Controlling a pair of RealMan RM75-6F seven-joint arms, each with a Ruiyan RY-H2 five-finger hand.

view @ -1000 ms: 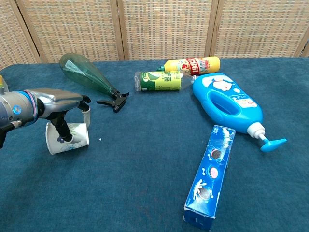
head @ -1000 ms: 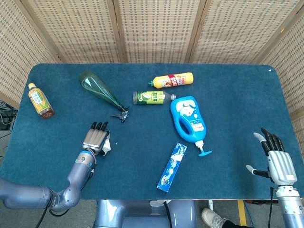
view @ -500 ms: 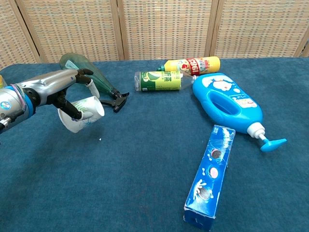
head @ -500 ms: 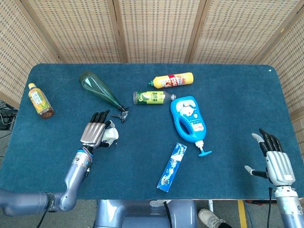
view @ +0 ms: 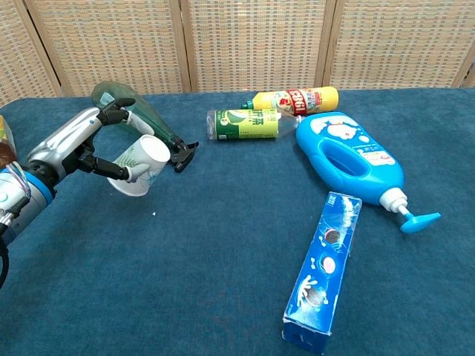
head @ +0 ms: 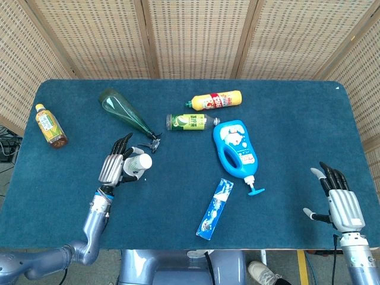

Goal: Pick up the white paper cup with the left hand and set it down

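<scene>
1. The white paper cup [view: 141, 166] is held clear of the blue table [view: 223, 252], tilted, with its base toward the upper right and its rim lower left, near the table's left-centre.
2. The cup is gripped by the left hand [view: 78, 144]: fingers are curled over its top and the thumb lies across its near side, so that the thin wall is cradled rather than crushed. Seen from the head view, the cup [head: 138, 164] lies just right of the left hand [head: 116, 165].
3. The lift is judged to be done; setting the cup down on its rim is what remains, and the tilt would need to be taken out first.
4. The green spray bottle [view: 137, 120] lies just behind the cup, its black trigger close to the cup's base, so a bare patch in front is the safer landing spot.
5. The right hand [head: 340, 199] is held near the table's right edge, fingers spread and holding nothing, well apart from the blue pump bottle [head: 236, 149].
</scene>
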